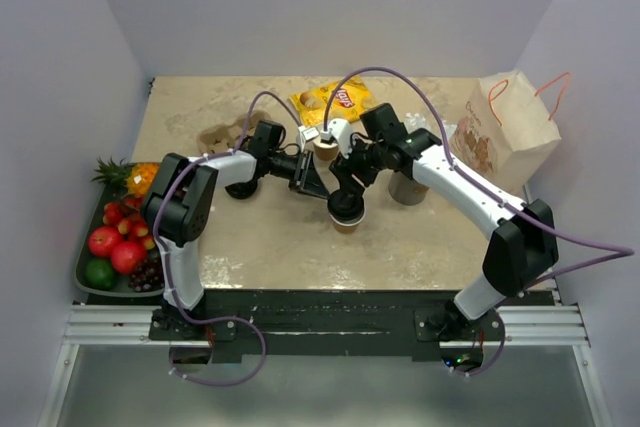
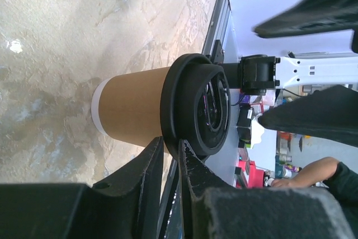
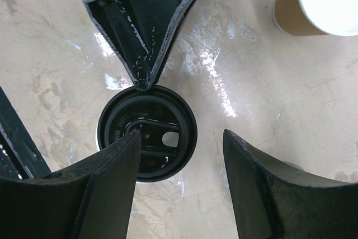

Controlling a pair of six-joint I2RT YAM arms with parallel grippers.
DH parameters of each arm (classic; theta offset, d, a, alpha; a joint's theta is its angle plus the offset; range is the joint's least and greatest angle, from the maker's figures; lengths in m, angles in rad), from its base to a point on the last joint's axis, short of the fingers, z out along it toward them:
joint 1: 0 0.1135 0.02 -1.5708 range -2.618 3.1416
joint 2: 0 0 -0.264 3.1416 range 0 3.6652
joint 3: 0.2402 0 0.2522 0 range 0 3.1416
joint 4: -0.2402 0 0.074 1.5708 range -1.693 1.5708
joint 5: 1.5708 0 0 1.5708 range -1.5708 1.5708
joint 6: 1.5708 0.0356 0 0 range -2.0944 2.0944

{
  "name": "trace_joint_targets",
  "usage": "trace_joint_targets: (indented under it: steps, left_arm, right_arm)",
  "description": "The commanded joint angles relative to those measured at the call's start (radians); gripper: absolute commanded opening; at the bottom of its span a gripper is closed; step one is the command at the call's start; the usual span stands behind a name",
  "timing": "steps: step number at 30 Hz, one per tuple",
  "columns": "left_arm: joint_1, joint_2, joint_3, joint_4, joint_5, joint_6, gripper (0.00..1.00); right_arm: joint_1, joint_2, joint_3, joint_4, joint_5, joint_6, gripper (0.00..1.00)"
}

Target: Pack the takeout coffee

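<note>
Kraft paper cup (image 2: pixel 131 104), its black lid (image 3: pixel 162 110) on, stands upright mid-way across the table (image 1: pixel 250 242). In the right wrist view the left gripper (image 2: pixel 172 149) meets the lid's rim at twelve o'clock, fingers nearly together, seemingly pinching it. The right gripper (image 3: pixel 180 135) hovers directly above, spread wide.

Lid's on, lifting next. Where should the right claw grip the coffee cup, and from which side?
The tan paper wall just below the black lid, coming level from the right. The cup stands upright and widens upward, so the rim should resist slipping; the left claw pinches its far-left side.
</note>
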Motion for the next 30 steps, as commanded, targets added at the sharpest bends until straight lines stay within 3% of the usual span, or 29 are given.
trace_joint_targets:
  steps: [1,17,30]
  left_arm:
    - [-0.007,-0.060,0.036,0.004,0.014,0.033,0.22]
    - [-0.019,-0.060,0.049,0.015,0.029,0.033,0.25]
    - [-0.025,-0.054,0.058,0.007,0.029,0.035,0.27]
  right_arm:
    - [0.004,0.010,0.019,0.002,0.024,0.014,0.63]
    - [0.004,0.028,-0.023,-0.024,0.079,0.003,0.59]
    - [0.004,0.038,-0.044,-0.053,0.088,-0.011,0.43]
